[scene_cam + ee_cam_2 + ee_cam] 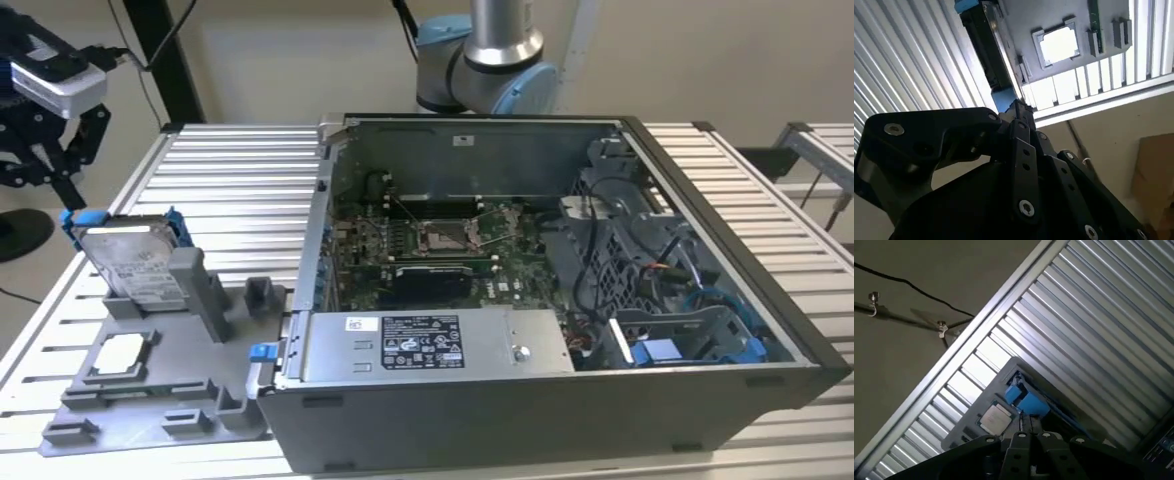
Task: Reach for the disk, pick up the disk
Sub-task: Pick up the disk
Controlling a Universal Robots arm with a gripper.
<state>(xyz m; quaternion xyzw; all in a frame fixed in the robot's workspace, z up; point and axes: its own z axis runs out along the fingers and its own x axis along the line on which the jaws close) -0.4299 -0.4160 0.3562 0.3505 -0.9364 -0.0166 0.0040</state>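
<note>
The disk [130,262], a silver hard drive with a white label in a bright blue frame, stands on edge in a slot of the grey fixture plate [167,405] at the exterior view's left. My black gripper [54,182] hangs at the disk's top left corner, touching it, with its fingers closed on the blue frame's edge. In the second wrist view the disk [988,47] shows edge-on beyond the gripper's black links [1019,150]. Its blue frame corner [1026,401] appears in the first wrist view.
A small square silver chip [120,352] lies in a pocket of the fixture plate. An open computer case [694,200] with a long grey box [427,345] along its near side stands to the exterior view's right. The slatted metal table [240,190] lies underneath.
</note>
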